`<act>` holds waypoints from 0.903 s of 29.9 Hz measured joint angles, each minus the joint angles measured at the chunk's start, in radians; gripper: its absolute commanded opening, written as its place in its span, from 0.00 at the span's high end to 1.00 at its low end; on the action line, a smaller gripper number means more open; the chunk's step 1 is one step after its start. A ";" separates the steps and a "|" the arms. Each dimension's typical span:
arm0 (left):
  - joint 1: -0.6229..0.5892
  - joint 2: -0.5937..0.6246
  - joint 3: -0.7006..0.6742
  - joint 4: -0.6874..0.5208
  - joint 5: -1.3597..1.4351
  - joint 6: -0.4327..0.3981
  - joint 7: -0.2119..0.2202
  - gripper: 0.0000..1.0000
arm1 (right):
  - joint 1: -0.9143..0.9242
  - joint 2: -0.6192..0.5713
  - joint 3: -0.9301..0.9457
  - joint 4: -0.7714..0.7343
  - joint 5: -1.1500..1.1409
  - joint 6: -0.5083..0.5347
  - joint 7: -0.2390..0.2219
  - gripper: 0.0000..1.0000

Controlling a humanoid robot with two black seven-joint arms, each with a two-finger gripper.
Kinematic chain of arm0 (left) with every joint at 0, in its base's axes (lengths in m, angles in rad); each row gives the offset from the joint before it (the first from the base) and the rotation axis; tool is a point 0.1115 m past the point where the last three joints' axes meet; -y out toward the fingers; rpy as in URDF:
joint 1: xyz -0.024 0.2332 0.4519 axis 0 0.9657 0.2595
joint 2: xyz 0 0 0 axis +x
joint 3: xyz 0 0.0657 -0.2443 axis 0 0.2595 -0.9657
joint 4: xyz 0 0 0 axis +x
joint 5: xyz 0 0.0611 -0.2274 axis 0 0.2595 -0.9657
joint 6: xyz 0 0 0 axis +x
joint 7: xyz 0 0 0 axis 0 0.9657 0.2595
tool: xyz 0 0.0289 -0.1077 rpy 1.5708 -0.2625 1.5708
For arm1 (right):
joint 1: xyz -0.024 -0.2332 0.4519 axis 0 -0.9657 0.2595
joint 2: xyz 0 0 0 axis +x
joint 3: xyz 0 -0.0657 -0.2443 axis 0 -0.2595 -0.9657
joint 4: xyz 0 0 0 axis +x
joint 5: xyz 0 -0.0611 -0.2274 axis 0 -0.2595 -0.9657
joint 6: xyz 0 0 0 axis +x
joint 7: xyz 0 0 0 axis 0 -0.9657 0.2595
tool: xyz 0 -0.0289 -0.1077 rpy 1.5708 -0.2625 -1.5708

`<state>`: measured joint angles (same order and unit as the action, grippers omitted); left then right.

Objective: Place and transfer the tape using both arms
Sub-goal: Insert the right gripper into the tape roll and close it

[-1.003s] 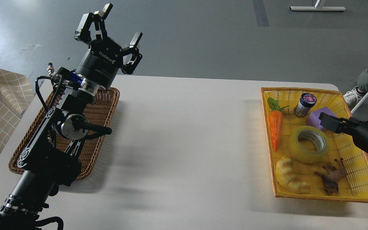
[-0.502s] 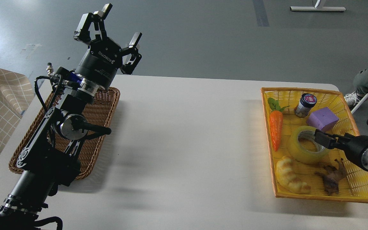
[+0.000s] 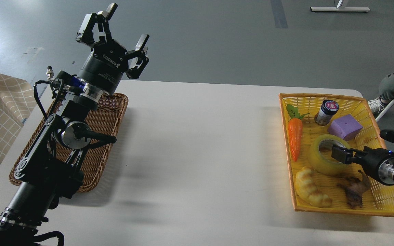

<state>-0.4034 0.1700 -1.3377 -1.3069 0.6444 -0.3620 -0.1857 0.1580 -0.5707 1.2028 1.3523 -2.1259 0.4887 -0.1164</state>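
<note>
— Tape (image 3: 327, 154) first: where is it lying?

— Flat in the yellow basket (image 3: 381, 198) at the right end of the table (image 3: 197, 153), core hole facing up, with the carrot (image 3: 294, 138) on its left, the purple block (image 3: 345, 127) just beyond it and the croissant toy (image 3: 310, 187) nearer us.

— Which arm is closer?

— By far the right gripper (image 3: 341, 154). It comes in low from the right edge and its tip sits over the right side of the roll, at the rim of the core. I cannot tell whether its jaws are apart or together; it shows as 1 dark block from here.

— So the roll lies just left of that tip?

— Yes, and under it. I judge it is lining up a grip across the wall, 1 finger inside the core.

— The other arm?

— The left gripper (image 3: 116, 36) is held high above the brown wicker basket (image 3: 109, 119), well apart from the tape, fingers spread with nothing between them.

— Any writing?

— "ROBOTIQ" on the left gripper's body. The small jar (image 3: 325, 112) has a lid label, too small to read.
</note>
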 measured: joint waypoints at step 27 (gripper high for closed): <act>0.000 0.006 -0.011 0.000 -0.003 -0.002 -0.001 0.02 | 0.007 0.054 -0.002 -0.048 -0.056 0.000 0.000 0.51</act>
<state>-0.4034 0.1758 -1.3492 -1.3069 0.6412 -0.3636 -0.1866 0.1652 -0.5170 1.2011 1.3038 -2.1815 0.4887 -0.1166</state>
